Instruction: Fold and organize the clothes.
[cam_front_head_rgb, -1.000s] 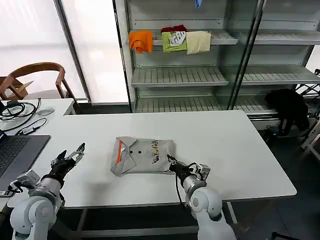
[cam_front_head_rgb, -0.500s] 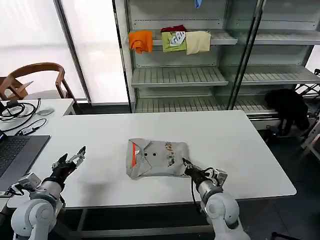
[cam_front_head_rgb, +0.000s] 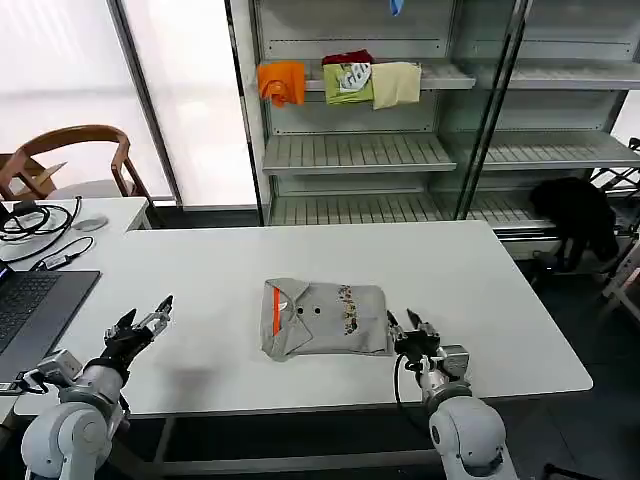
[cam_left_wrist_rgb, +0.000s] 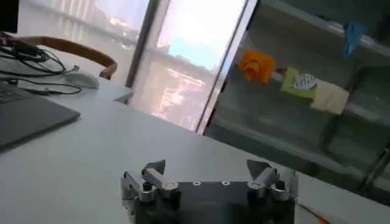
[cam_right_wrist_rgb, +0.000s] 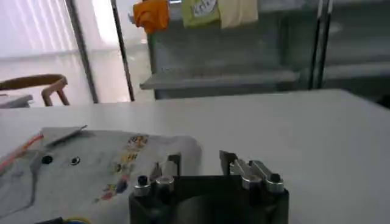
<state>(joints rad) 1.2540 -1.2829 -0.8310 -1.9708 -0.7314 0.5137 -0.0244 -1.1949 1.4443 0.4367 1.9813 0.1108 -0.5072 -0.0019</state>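
The folded grey shirt (cam_front_head_rgb: 323, 317) lay on the white desk (cam_front_head_rgb: 500, 300) near the middle of its front edge, orange collar lining showing. My right gripper (cam_front_head_rgb: 411, 325) hovered just beside the shirt's right edge, fingers spread and holding nothing. My left gripper (cam_front_head_rgb: 142, 320) hung spread over the desk's front left corner, well apart from the shirt
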